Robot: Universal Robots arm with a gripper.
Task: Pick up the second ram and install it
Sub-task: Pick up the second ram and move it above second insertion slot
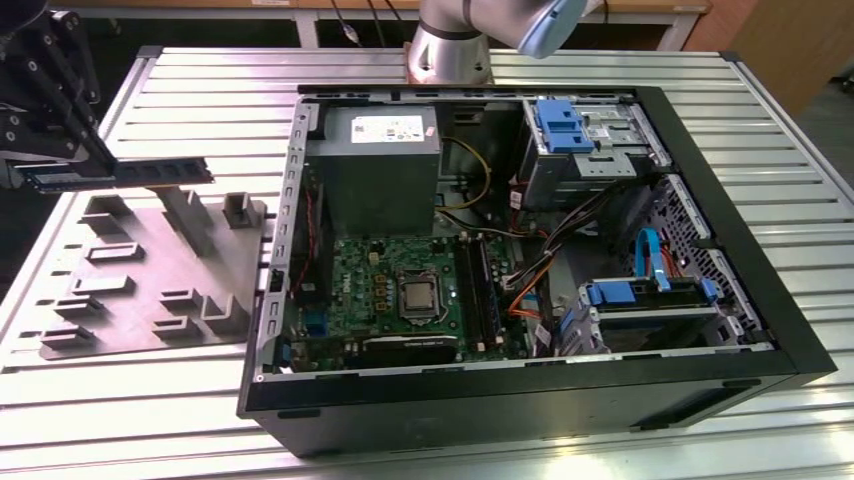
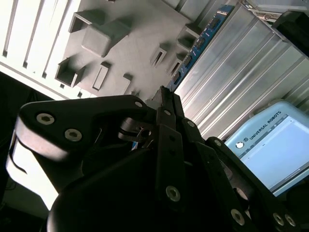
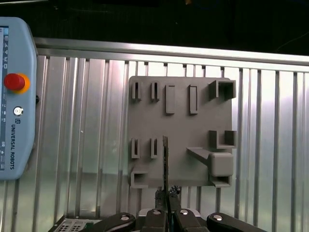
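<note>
We log pick-up as done, gripper [image 3: 166, 200] clamped on the second ram [image 1: 147, 170] above the grey fixture [image 1: 147, 275]; install pending, likely needing careful alignment over the motherboard slots [image 1: 478, 285].

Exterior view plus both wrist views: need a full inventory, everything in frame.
second ram: 1, dark with blue board, held in the air above the fixture
fixture: 1, grey, on the table at the exterior view's left of the case
computer case: 1, black, open, on the table
power supply: 1, grey, inside the case, far end
motherboard: 1, green, on the case floor
drive brackets: 2, blue, inside the case, the exterior view's right
teach pendant: 1, pale blue-grey, on the table near the fixture
table: 1, silver, slatted
arm base: 1, grey, behind the case
gripper: 1, black, shut on the second ram
</note>
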